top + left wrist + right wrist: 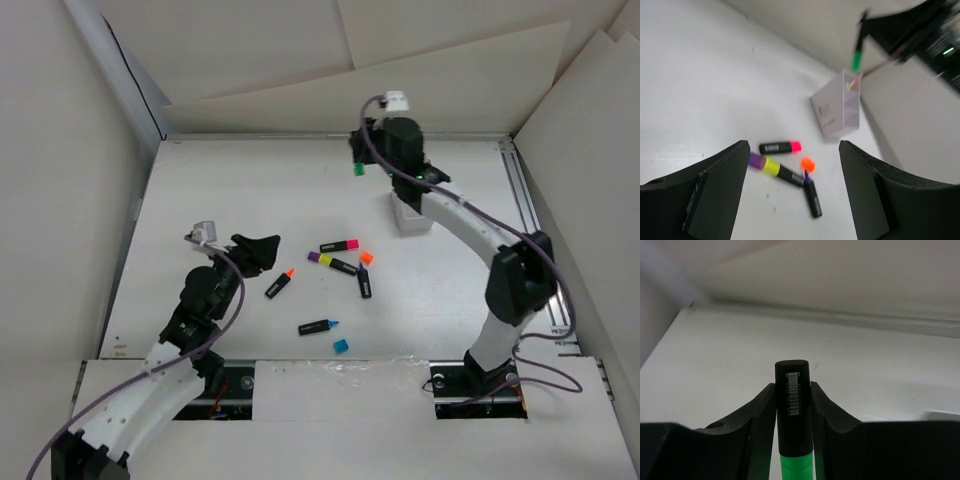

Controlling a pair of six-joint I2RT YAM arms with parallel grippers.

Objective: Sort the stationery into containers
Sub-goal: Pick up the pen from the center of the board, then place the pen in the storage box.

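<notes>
On the surface the white box stands far right. The right gripper, raised just left of it, clamps a highlighter, black barrel, green end down. Judged next: carry it over the box and lower it into a compartment. The left gripper hangs wide and empty near the loose highlighters.

Left arm and right arm: white shells, black joints, purple-grey cables; left gripper matte black throughout.
</notes>
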